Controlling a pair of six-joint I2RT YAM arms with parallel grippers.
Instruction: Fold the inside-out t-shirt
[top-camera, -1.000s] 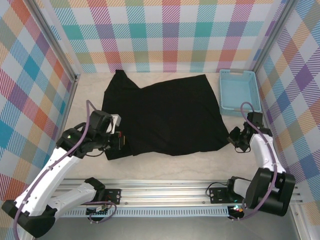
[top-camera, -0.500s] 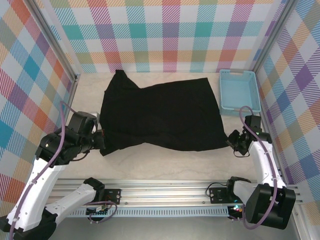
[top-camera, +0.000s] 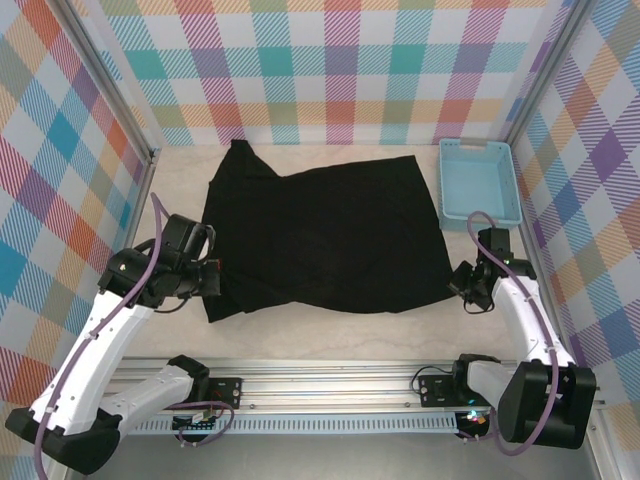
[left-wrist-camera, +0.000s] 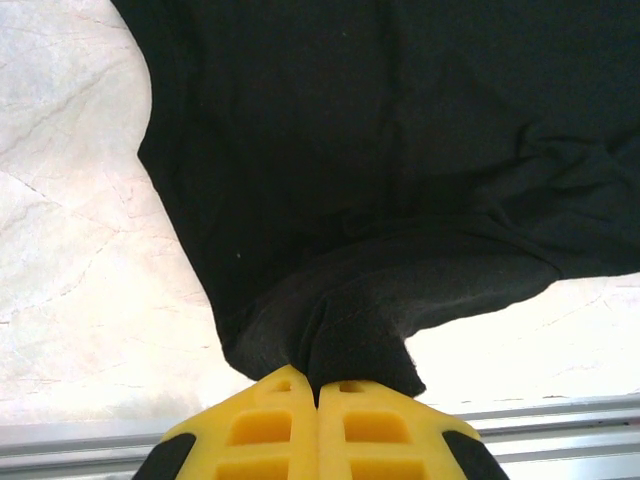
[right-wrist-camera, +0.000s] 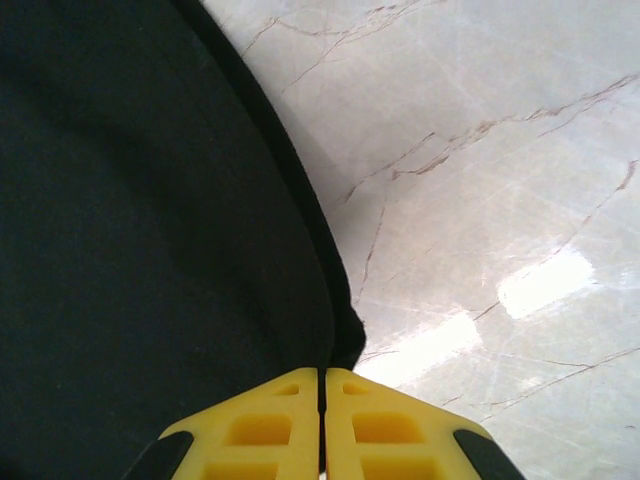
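Left gripper (left-wrist-camera: 318, 385): yellow fingers pressed together, a bunched wad of black cloth pinched between them. That was the near-left corner of the inside-out t-shirt (top-camera: 330, 230), drawn up into a small peak at the jaws.

Right gripper (right-wrist-camera: 322, 375): fingers likewise closed, the near-right corner of the hem running straight into the seam between them. Grip looked thin there, only the edge caught.

Outward: between the two grips the near hem sagged in a shallow curve over the table (top-camera: 330, 335). The rest of the shirt lay spread across the middle of the table, mostly flat, with some creasing near the left hand. One part, sleeve or shoulder, jutted at the far-left corner. Light-blue basket (top-camera: 478, 185) sat just beside the shirt's far-right edge, nothing in it.

Progress, as judged: early. Cloth laid out and both near corners taken. No crease or doubled layer visible, so no fold made yet. Every fold remained to do.
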